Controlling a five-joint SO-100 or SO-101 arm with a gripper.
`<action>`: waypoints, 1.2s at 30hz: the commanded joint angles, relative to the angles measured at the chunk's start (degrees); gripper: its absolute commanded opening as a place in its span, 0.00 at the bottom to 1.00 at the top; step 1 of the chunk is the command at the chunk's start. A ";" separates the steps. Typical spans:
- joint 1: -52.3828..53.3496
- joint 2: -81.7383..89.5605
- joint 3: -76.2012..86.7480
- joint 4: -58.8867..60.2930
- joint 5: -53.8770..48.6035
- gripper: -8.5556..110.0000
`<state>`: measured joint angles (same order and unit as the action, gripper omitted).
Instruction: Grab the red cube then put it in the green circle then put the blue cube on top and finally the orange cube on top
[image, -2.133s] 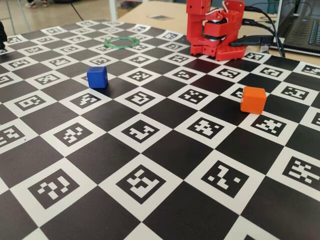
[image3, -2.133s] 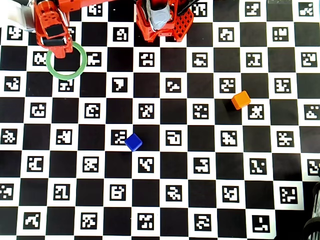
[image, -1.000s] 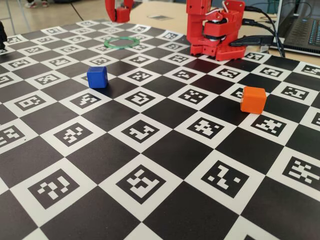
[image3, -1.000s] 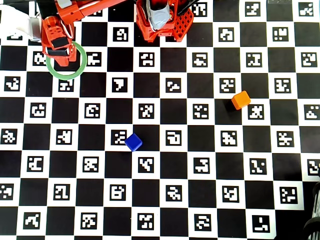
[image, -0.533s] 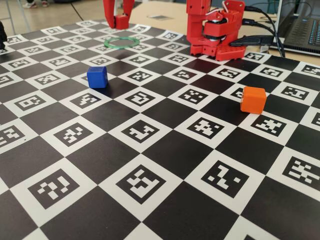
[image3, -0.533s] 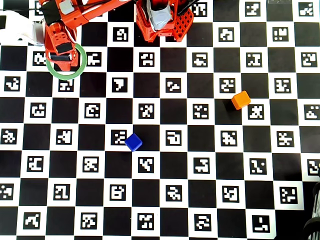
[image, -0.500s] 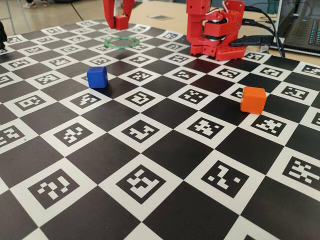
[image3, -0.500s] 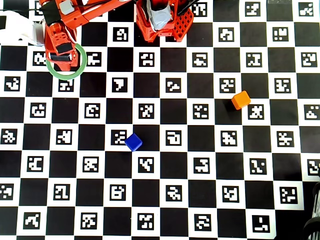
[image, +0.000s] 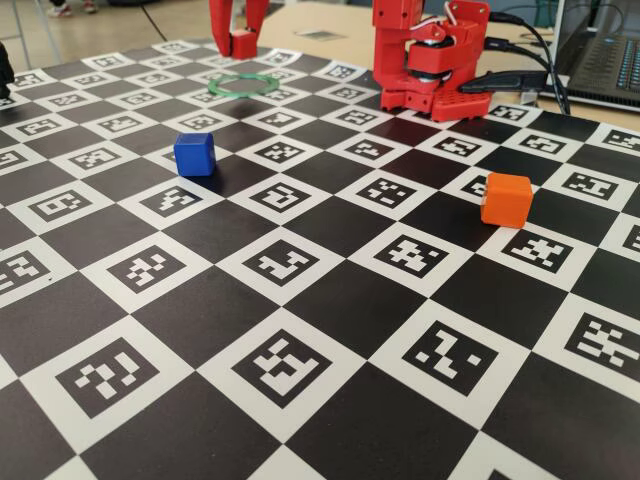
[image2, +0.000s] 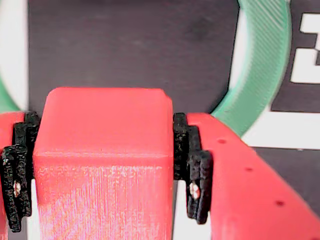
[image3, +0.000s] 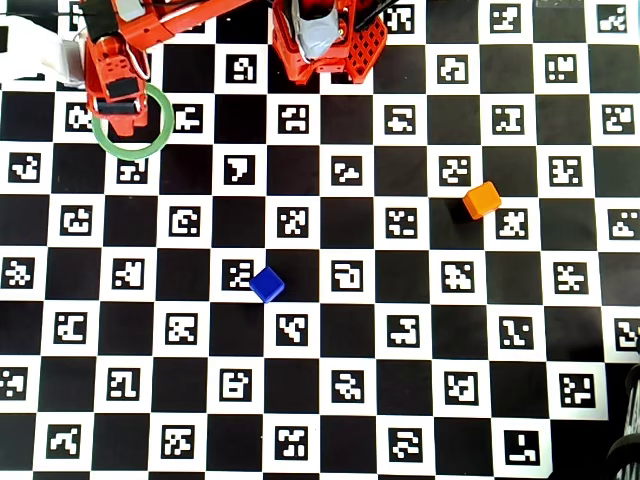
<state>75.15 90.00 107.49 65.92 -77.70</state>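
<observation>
- In the fixed view, the orange cube (image: 506, 200) sits nearest on the checkered board (image: 330, 300), to the right.
- The blue cube (image: 194, 154) rests farther back at left, well apart from it.
- Farthest, the gripper (image: 241, 43) is clamped on the red cube (image: 243, 44), held just above the green circle (image: 245, 83).
- In the wrist view, black pads (image2: 197, 167) press both sides of the cube.

Red cube (image2: 105, 150) held above the green circle (image: 246, 83); blue cube (image: 194, 154) and orange cube (image: 506, 199) lie well apart.
</observation>
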 joint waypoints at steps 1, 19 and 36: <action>0.88 0.62 -1.14 -0.70 -0.70 0.14; 0.44 -4.39 -0.88 -5.89 0.44 0.14; -0.09 -6.59 -0.79 -7.73 1.58 0.14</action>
<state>75.41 82.18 107.49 58.80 -76.38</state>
